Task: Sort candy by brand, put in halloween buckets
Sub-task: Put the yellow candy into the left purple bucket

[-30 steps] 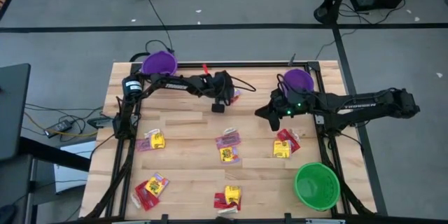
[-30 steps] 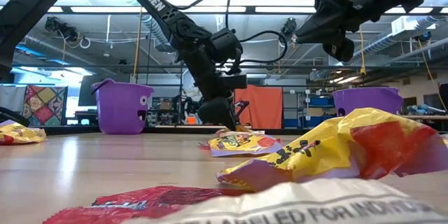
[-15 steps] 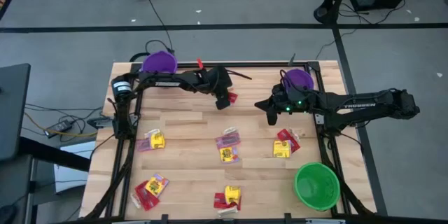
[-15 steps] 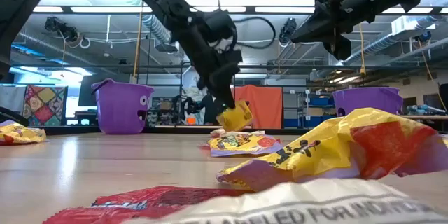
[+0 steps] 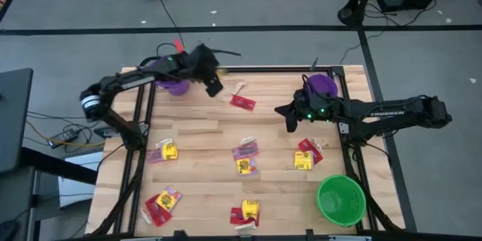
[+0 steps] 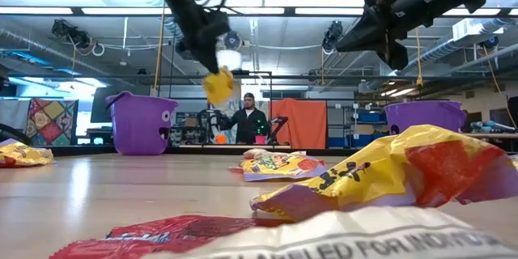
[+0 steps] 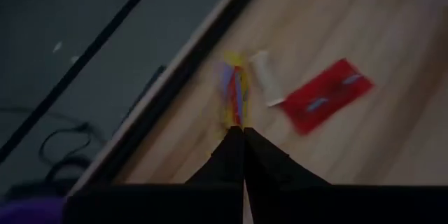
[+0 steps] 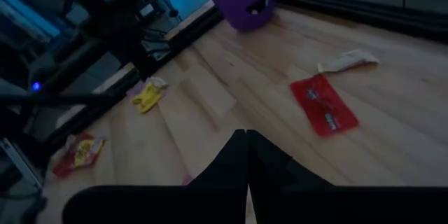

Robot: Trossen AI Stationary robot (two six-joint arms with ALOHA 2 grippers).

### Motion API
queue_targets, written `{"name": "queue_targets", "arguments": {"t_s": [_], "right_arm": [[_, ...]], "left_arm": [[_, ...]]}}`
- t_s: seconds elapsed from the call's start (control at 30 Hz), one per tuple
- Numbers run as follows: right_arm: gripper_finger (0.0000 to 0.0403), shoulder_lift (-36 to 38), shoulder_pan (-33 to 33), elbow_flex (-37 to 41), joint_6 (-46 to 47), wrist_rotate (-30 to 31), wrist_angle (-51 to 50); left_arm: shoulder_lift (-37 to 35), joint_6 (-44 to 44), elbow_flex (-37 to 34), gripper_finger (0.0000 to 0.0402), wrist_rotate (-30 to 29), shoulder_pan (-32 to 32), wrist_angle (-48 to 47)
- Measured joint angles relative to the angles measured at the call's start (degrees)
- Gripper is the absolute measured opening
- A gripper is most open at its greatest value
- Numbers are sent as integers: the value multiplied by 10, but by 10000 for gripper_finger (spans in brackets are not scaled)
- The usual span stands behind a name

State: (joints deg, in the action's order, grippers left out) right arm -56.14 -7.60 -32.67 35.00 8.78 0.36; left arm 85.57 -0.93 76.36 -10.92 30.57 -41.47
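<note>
My left gripper (image 5: 215, 86) hangs high over the table's far left part, just right of the left purple bucket (image 5: 172, 77), and is shut on a yellow candy (image 6: 218, 86). On the wood below lie a red wrapped candy (image 5: 242, 102) and a small cream piece (image 5: 239, 87). My right gripper (image 5: 288, 120) hovers shut and holding nothing, left of the right purple bucket (image 5: 322, 84). The green bucket (image 5: 340, 199) stands at the near right corner. My left gripper pinches the yellow candy's end (image 7: 236, 115) between its two fingertips. The fingers slant down from the table's far left. The candy sticks out past the fingertips, seen edge-on in the wrist view, and hangs lifted well clear of the table (image 6: 218, 86).
Several candies lie loose across the table's middle and near half: a yellow one (image 5: 167, 151), a pink and yellow pile (image 5: 245, 157), a red and yellow pair (image 5: 305, 154), a red one (image 5: 163, 202), another (image 5: 245, 212). A person (image 6: 247, 120) stands in the room behind.
My left gripper has taken the yellow candy off the table beside the red one, risen high and swung toward the far left, toward the left purple bucket, rolling its wrist. The red candy and cream piece stay on the wood. My right gripper has shut on nothing.
</note>
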Motion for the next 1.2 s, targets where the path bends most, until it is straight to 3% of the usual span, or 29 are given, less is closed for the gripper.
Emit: {"name": "queue_targets", "arguments": {"t_s": [0.33, 0.77, 1.0, 1.2], "right_arm": [[12, 0, 5, 0, 52, -2, -5], [17, 0, 45, 0, 48, 6, 8], [65, 0, 87, 0, -10, 42, 44], [124, -6, 90, 0, -3, 42, -56]], "left_arm": [[-50, -29, 0, 4, -42, 116, -147], [-55, -74, -14, 4, -54, 233, -213], [-55, -79, -43, 9, -49, 250, -247], [-55, -66, -61, 55, -49, 249, -243]]}}
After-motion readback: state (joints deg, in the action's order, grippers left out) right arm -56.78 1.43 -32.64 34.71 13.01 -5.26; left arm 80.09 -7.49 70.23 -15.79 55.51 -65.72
